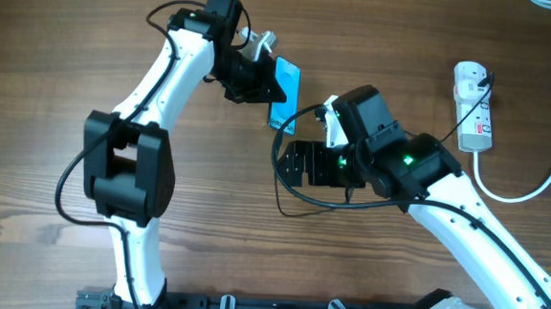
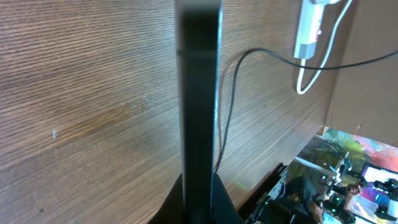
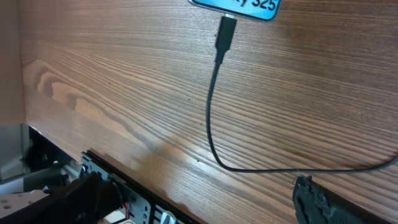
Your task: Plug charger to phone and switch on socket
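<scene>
**Near to far.** Nearest you, your right claw (image 3: 198, 182) is over the brown wood-grain bench (image 1: 50, 83). Its two dark fingers (image 3: 314, 199) are set wide apart with nothing between them. Just ahead, the thin black charger cable (image 3: 211, 118) lies in a loose curve on the bench and passes close by one finger. Its small black plug tip (image 3: 224, 31) meets the bottom edge of the small rectangular phone with the turquoise lit screen (image 1: 286, 90); you cannot tell whether the tip is fully seated. The phone is mid-bench, tilted, between the two arms. Your left claw (image 2: 199, 198) is clamped on it, and the left wrist view shows the phone edge-on as a dark upright bar. At the far right, well apart from the phone, lies the short white power strip with red markings (image 1: 472, 109). It has a white plug adapter (image 1: 469, 78) at its far end and a thick white cord (image 1: 532, 189) looping beside it.
</scene>
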`<state>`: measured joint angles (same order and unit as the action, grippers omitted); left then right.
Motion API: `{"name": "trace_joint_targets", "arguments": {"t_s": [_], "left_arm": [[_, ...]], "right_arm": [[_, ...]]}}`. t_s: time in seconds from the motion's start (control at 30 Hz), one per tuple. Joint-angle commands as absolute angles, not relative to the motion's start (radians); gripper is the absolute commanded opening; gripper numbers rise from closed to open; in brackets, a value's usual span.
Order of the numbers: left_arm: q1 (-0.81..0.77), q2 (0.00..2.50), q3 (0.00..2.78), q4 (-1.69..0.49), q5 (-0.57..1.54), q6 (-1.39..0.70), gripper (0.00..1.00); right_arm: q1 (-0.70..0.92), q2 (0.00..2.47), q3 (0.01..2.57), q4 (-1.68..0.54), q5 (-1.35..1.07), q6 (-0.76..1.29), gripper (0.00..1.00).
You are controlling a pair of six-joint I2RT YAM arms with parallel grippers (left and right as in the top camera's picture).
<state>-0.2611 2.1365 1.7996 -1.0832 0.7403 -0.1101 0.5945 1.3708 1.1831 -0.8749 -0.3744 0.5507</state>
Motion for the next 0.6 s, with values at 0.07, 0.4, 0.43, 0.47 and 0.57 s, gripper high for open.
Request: {"name": "trace_joint_targets", "arguments": {"t_s": [0.07, 0.4, 0.43, 0.47, 0.57], "left_arm": [[-0.298, 2.206, 1.797, -1.042, 0.757, -0.120, 0.04], [-0.331, 2.272, 1.797, -0.984, 0.690, -0.173, 0.04], [-0.332, 2.285, 1.797, -0.984, 0.690, -0.173, 0.04], [-0.334, 2.291, 1.797, -0.986, 0.690, -0.173, 0.04], [-0.337, 2.305, 1.797, -0.986, 0.690, -0.173, 0.04]], "right_arm": [[0.596, 1.371, 1.176, -0.849, -0.391, 0.535, 1.00], [0.596, 1.378, 1.176, -0.843, -0.391, 0.551, 1.00], [0.596, 1.385, 1.176, -0.843, -0.391, 0.551, 1.00], [0.596, 1.393, 1.176, -0.844, -0.391, 0.552, 1.00], [0.596, 1.421, 1.176, -0.843, -0.399, 0.553, 1.00]]}}
